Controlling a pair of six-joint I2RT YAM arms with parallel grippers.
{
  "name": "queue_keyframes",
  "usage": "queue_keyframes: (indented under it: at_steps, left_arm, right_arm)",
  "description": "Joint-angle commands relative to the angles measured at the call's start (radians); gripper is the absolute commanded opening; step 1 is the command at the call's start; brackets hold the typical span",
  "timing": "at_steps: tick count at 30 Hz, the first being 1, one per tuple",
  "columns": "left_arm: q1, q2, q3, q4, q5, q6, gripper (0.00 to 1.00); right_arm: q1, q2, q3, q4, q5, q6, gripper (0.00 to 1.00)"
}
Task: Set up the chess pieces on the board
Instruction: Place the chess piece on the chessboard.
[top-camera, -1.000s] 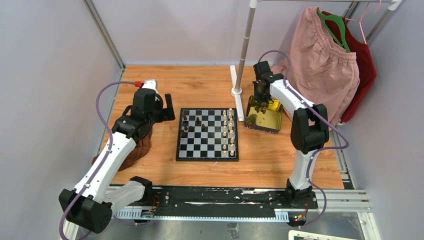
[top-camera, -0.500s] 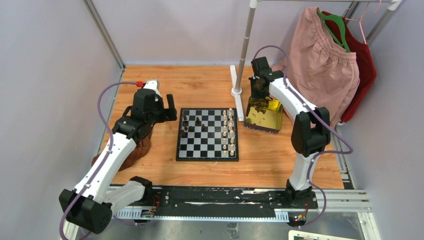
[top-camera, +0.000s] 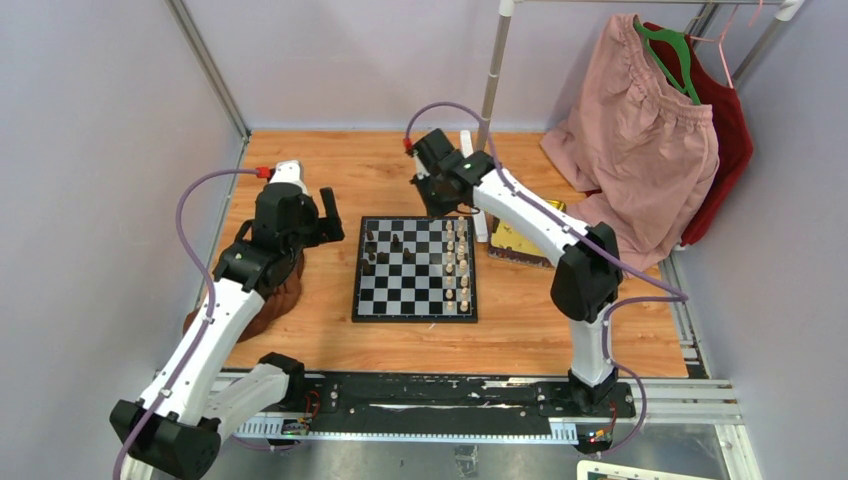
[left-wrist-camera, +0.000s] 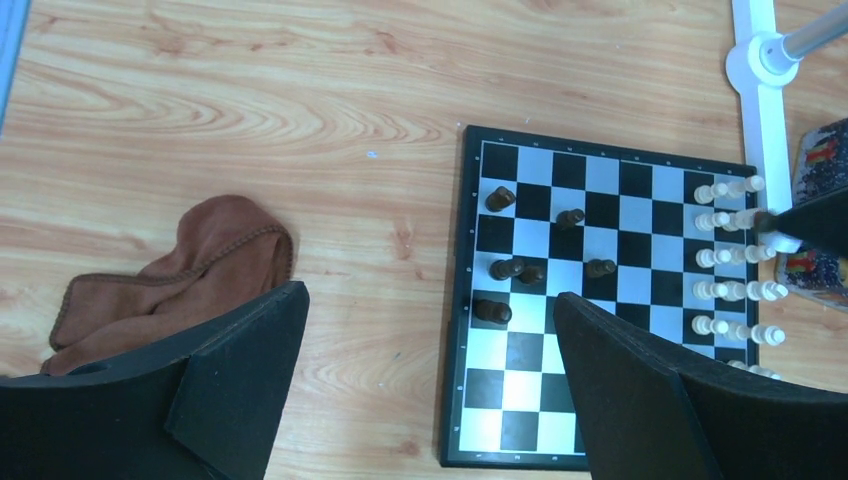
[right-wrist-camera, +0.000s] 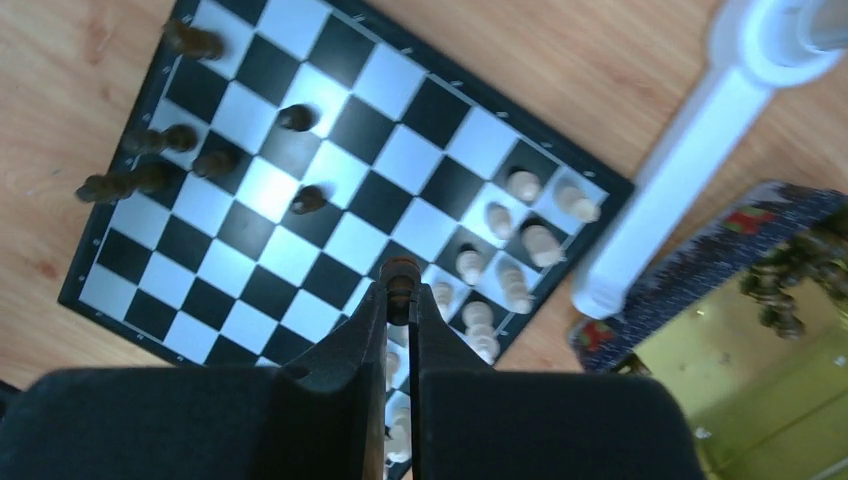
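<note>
Top external view gives us the square black-and-silver checkered chessboard (top-camera: 400, 297) lying flat in the middle of the wooden worktop (top-camera: 520, 320), between the two arms. A handful of small dark brown chess pieces (left-wrist-camera: 500, 198) stand scattered over its left columns, and the cream-white chess pieces (top-camera: 455, 262) fill two columns along its right edge. We see the right end effector (right-wrist-camera: 400, 290) above the board's far right part, its fingers together on a single dark brown piece (right-wrist-camera: 400, 266). The left end effector (left-wrist-camera: 428, 305) hangs over the worktop just left of the board, fingers wide apart. More dark pieces (right-wrist-camera: 790, 265) lie heaped in the shiny gold rectangular tray (right-wrist-camera: 770, 400) just right of the board, beside the white pole base (right-wrist-camera: 660, 190). A crumpled brown cloth (left-wrist-camera: 200, 255) lies on the worktop left of the board.
</note>
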Motion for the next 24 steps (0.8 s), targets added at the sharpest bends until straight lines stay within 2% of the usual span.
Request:
queue_keyframes:
  at_steps: [1,12,24]
  left_arm:
    - [0.008,-0.046,-0.006,-0.017,-0.043,-0.008,1.00]
    - [0.008,-0.123,-0.011,-0.069,-0.068,-0.014,1.00]
    - [0.008,-0.157,-0.003,-0.077,-0.078,-0.026,1.00]
  right_arm:
    - [0.095,0.069,0.065,-0.085,-0.009,-0.015,0.00]
    - [0.247,0.204,0.191,-0.144,0.002,-0.007,0.00]
    - [0.306,0.329,0.292,-0.152,0.018,-0.004,0.00]
